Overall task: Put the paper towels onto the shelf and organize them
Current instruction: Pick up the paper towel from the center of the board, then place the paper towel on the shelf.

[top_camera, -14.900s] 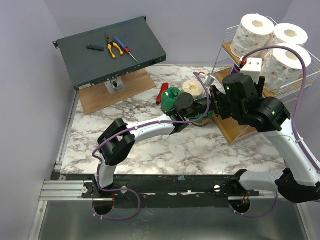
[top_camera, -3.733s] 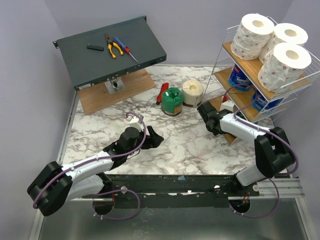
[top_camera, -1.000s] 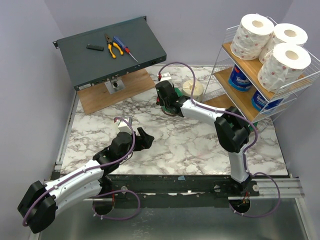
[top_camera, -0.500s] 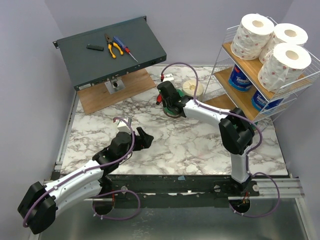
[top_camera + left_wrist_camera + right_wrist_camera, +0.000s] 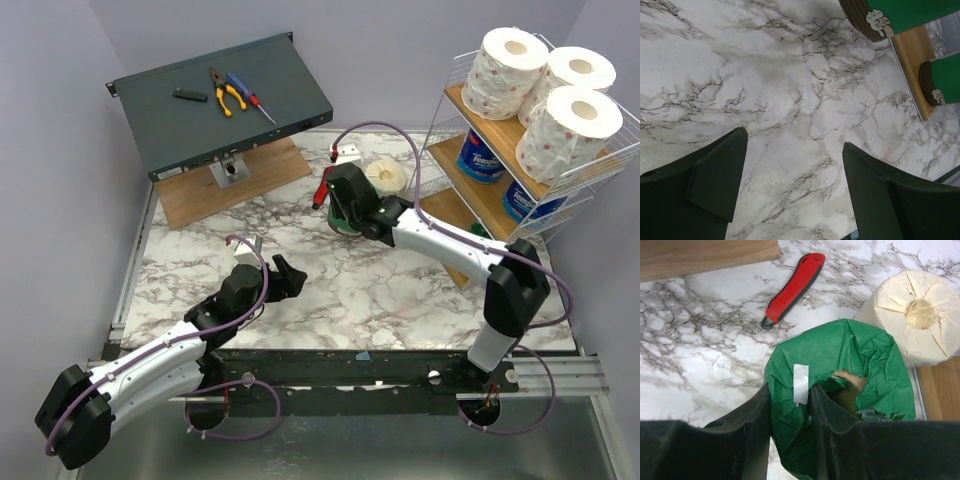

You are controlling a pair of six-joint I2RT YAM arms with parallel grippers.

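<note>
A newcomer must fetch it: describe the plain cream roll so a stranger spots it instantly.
Find the tall white wire shelf at the right of the marble table. One roll stands on the marble by its lowest tier. The plain cream paper roll is that one, its top folded shut, unlike the green-wrapped roll in the right gripper.

You have open bench through the middle, while your left hand and its arm lie across the near left. The green roll is hemmed in, with the cream roll just beside it on the right and the red-handled tool near its far left. On the shelf, three white rolls fill the top tier, two blue rolls occupy the middle one, and your right arm crosses in front of the bottom tier.
</note>
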